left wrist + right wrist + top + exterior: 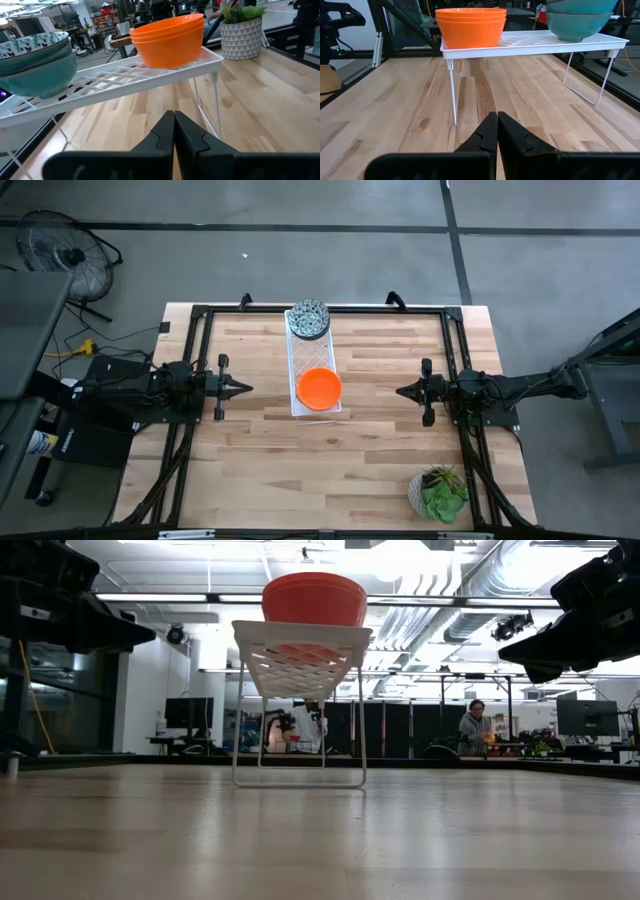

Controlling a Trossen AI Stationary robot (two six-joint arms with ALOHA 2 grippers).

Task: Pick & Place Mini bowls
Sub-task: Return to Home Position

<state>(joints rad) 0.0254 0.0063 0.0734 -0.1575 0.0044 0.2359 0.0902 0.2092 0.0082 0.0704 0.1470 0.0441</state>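
Note:
A stack of orange-red mini bowls (319,388) stands on the near end of a white lattice tray (303,362) raised on thin legs. It also shows as the orange stack (168,40) and orange stack (470,26). A stack of grey-green patterned bowls (308,319) sits on the tray's far end, seen too as the patterned stack (35,62). My left gripper (246,389) hovers left of the tray, shut and empty. My right gripper (400,391) hovers right of it, shut and empty.
A pale pot with a green plant (440,492) stands near the table's near right corner. The tray's wire legs (453,95) rest on bare wooden tabletop between the two arms. A black frame (205,310) borders the table. A person (475,727) sits far behind in the room.

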